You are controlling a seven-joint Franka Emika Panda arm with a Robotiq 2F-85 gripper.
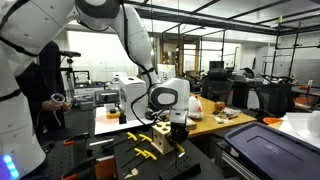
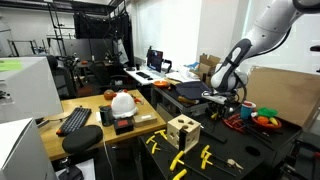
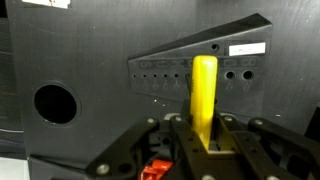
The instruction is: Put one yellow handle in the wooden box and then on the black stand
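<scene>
Your jaws are closed on the smooth yellow handle [image 3: 205, 92], a round-tipped bar held roughly level (tip at 12 o'clock) before the matte black stand [image 3: 160, 55] with its row of holes. The pale wooden box [image 2: 183, 130] sits at 8 o'clock from them on the dark worktop [image 2: 265, 147].

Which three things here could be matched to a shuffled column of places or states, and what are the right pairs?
Things:
1. claw
2. wooden box
3. keyboard

Places or states:
A. lying on the tan desk
B. shut on a yellow handle
C. standing on the black tabletop with loose yellow handles around it

Pairs: 1-B, 2-C, 3-A.
</scene>
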